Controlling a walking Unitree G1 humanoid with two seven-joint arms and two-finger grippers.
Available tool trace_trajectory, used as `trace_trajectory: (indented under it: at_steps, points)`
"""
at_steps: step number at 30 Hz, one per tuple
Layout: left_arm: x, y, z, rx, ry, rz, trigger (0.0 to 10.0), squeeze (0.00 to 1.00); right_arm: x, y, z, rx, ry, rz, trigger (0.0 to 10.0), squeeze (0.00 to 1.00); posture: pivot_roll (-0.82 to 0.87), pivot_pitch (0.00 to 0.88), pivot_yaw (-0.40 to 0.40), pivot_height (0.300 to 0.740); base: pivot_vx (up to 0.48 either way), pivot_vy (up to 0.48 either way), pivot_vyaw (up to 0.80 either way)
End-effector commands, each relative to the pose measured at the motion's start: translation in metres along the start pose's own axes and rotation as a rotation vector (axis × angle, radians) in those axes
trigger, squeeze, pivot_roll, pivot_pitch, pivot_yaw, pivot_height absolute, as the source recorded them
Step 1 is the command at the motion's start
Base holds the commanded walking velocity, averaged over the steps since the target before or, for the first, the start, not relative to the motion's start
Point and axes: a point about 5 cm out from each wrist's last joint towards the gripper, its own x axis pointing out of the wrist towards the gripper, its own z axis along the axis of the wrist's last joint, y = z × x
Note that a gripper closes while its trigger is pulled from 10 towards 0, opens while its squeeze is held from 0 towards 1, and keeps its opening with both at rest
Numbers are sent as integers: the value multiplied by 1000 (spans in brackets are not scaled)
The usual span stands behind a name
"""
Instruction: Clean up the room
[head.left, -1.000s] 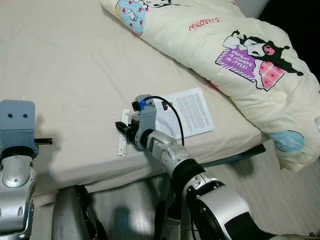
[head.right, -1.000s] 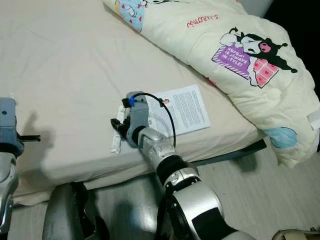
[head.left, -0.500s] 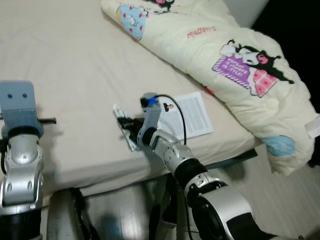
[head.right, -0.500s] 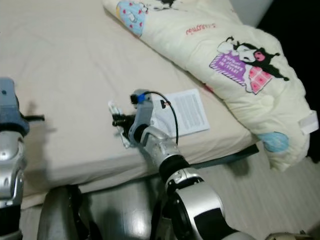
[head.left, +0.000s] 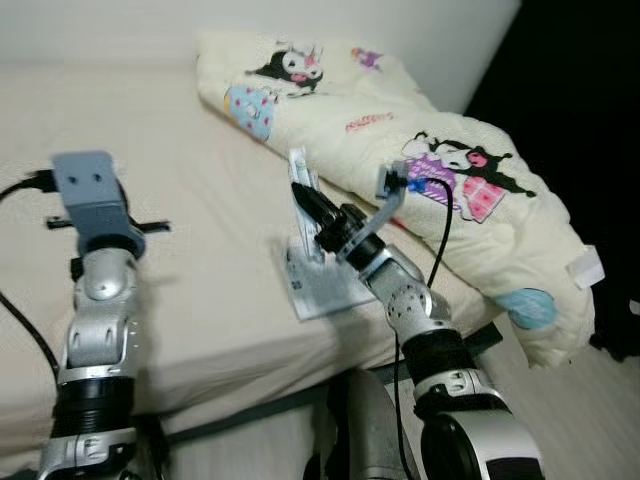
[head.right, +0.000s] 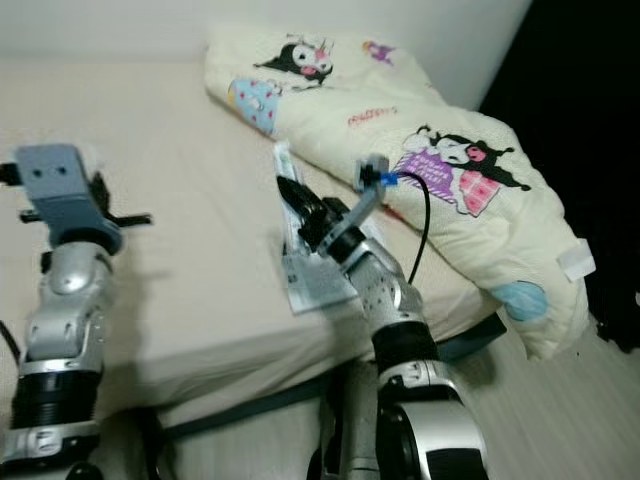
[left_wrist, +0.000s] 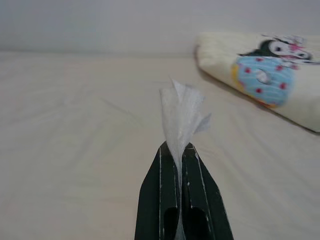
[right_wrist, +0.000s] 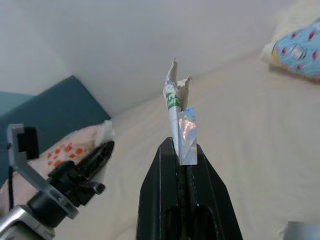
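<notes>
Wrapper (right_wrist: 176, 107) bottom visible below right gripper (right_wrist: 182, 157).

You had a bed (head.left: 200, 300) before you, dressed in a plain cream sheet that ran smooth to its near edge and its right corner. A pale yellow comforter (head.left: 440, 200) printed with cartoon figures lay bunched along the bed's far right side and spilled over the right corner. Behind the bed stood a plain white wall (head.right: 300, 15). To the right the room fell into deep shadow (head.left: 590, 120). Pale wood-look floor (head.right: 560, 420) showed at the lower right.
</notes>
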Motion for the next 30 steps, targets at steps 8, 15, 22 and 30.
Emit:
trace_trajectory:
  at_steps: [8,15,22,30]
  points:
    - [-2,-16,-30,-22,129,-59,10000,0,-21,-15,-6,-16,4,-76,0,0,-72,0,-61,546,-38,0,0]
    - [-12,-25,-57,-66,199,-115,10000,0,-38,-26,-18,-71,90,-142,0,0,-88,0,-65,576,-164,0,0]
    - [-28,-27,-97,2,331,-171,10000,0,-57,-38,-29,-83,136,-224,0,0,-89,0,-48,606,-107,0,0]
    - [-47,-19,-134,100,441,-214,10000,0,-83,-56,-42,-101,192,-355,0,0,-97,0,-35,636,0,0,0]
